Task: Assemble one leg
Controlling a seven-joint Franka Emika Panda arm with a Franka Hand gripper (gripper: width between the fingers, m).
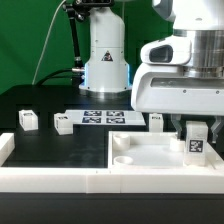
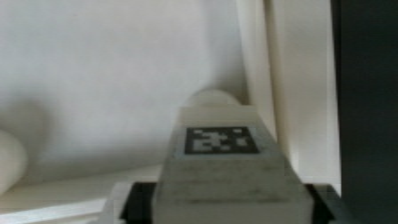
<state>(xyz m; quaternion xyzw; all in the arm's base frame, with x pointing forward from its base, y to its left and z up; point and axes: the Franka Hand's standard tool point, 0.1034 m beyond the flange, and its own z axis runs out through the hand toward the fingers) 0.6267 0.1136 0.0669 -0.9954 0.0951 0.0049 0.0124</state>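
Presently a leg point(image 1: 196, 141) is held upright by the gripper point(image 1: 196, 133) over the corner of the large white panel point(image 1: 150, 155) that sits toward four o'clock in the exterior view, so the step in hand is judged to be seating that leg in the panel's corner socket. To do it well, the leg's axis should be kept vertical and its lower end centred over the socket before any downward push is given; a tilted entry is likely to jam against the socket rim. Whether the lower end is already touching the panel cannot be told, since the panel's raised front wall hides it. In the wrist view the leg point(image 2: 221, 150) is seen with its tag facing the camera and the dark fingers point(image 2: 135, 198) pressed against both of its sides; the jaws are closed to the leg's width, with nothing else gripped. Three other legs point(image 1: 27, 119) are left lying on the black table point(image 1: 40, 100): two toward nine o'clock and one near the centre, beside the marker board point(image 1: 103, 117). These should be left undisturbed while the held leg is screwed home, and the panel should be watched for sliding under the load.
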